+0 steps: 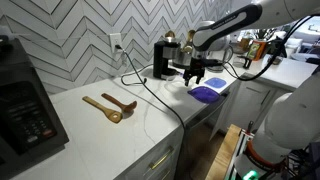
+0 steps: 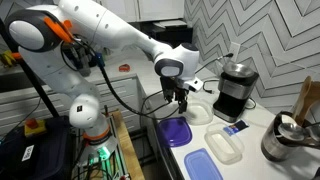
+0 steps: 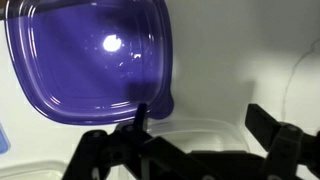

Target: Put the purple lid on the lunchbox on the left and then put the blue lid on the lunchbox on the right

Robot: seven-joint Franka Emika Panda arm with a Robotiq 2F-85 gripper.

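Observation:
The purple lid (image 3: 90,55) lies flat on the white counter, filling the upper left of the wrist view. It also shows in both exterior views (image 1: 206,94) (image 2: 177,131). My gripper (image 3: 200,125) hangs open just above the counter beside the lid, with nothing held (image 1: 195,76) (image 2: 180,104). Below the jaws sits a clear lunchbox (image 3: 205,128), its rim faint against the counter. In an exterior view a clear lunchbox (image 2: 223,148) lies to the right of the purple lid and another (image 2: 197,113) behind it. The blue lid (image 2: 203,166) rests farther from the counter's front edge than the purple lid.
A black coffee machine (image 1: 163,58) (image 2: 235,88) stands at the tiled wall behind the gripper, its cord trailing over the counter. Two wooden spoons (image 1: 110,105) lie farther along. A metal utensil holder (image 2: 285,140) stands at the right. The counter edge (image 1: 190,125) drops off near the lids.

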